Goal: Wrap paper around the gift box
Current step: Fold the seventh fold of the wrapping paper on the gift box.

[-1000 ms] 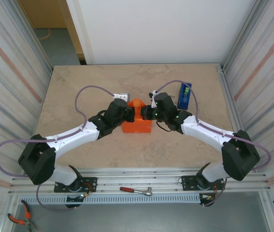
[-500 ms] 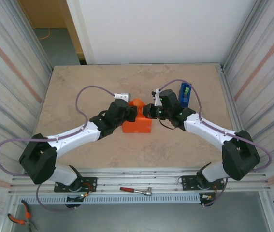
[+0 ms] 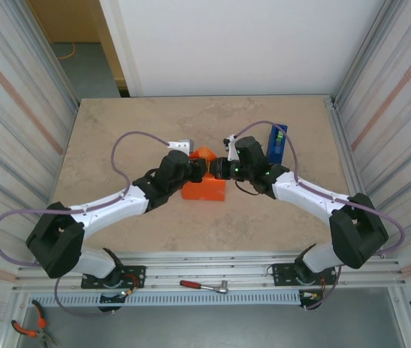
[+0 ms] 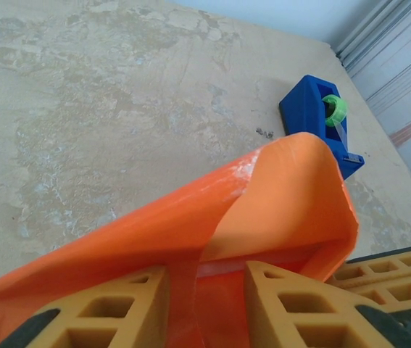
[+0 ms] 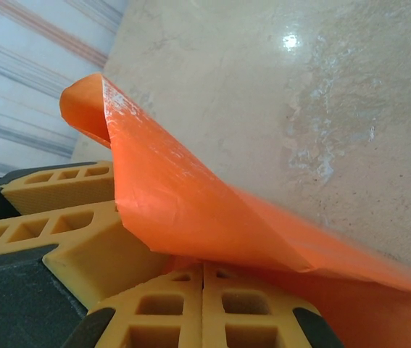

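The orange paper (image 3: 205, 190) lies folded into a parcel at the middle of the table, and the gift box is hidden under it. A loose flap (image 3: 204, 153) stands up at its far side. My left gripper (image 3: 196, 169) is at the parcel's far left, its jaws open, with a fold of paper (image 4: 263, 210) rising between the fingers (image 4: 118, 312). From the right, my right gripper (image 3: 217, 168) presses against the parcel, jaws shut tip to tip (image 5: 203, 267), and the flap (image 5: 176, 196) curls over them. In the left wrist view the left gripper (image 4: 206, 274) sits low in the frame.
A blue tape dispenser (image 3: 276, 143) with a green roll (image 4: 334, 109) stands on the table right of the parcel, close behind my right arm. A red-handled tool (image 3: 204, 286) and pliers (image 3: 27, 330) lie below the table's near edge. Corrugated walls close both sides.
My left jaws have opened from shut and now stand apart around the paper fold. The right gripper shifted slightly right, then back, and stays shut.
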Controlling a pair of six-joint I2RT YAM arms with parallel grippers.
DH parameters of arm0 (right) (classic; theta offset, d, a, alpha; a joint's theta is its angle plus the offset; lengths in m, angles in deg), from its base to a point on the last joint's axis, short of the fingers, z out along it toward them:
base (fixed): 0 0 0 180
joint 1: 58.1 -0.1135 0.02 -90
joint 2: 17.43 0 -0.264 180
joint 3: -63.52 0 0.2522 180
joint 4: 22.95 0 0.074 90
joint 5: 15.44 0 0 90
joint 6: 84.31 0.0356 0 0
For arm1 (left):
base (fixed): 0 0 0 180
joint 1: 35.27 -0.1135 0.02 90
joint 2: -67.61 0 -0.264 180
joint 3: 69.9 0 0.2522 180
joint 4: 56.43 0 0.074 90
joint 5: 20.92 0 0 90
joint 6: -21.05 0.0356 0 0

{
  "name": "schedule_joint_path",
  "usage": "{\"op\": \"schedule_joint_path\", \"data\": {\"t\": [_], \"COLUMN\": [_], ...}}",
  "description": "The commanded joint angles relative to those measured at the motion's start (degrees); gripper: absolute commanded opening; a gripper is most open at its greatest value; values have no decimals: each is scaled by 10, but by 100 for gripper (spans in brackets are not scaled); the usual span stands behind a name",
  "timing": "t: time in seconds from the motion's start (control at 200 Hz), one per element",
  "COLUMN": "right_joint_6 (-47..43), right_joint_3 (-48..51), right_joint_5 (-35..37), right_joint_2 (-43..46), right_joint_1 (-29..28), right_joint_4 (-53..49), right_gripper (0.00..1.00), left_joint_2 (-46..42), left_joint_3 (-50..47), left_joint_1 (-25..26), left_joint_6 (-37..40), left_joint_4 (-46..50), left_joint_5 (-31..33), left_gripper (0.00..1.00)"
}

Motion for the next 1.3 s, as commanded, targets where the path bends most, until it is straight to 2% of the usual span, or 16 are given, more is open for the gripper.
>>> {"op": "schedule_joint_path", "data": {"t": [0.0, 0.386, 0.591, 0.772, 1.047, 1.298], "right_joint_6": [21, -6, -14, -9, -1, -4], "right_joint_3": [21, -33, -4, 28, 44, 32], "right_joint_5": [-34, -82, -96, -109, -120, -121], "right_joint_2": [-13, 59, 98, 96, 69, 27], "right_joint_1": [-17, 34, 78, 112, 111, 70], "right_joint_4": [-28, -51, -53, -28, 10, 25], "right_gripper": [0, 0, 0, 0, 0, 0], "left_joint_2": [17, 17, 18, 19, 21, 21], "left_joint_3": [-27, -54, -55, -57, -55, -58], "left_joint_1": [2, 2, 2, 2, 2, 2], "left_joint_6": [-1, 1, 3, 3, 4, 1], "left_joint_4": [15, -3, -1, -1, 0, -6], "left_joint_5": [0, 18, 18, 19, 19, 19], "left_gripper": [32, 30, 30, 30, 29, 30]}}
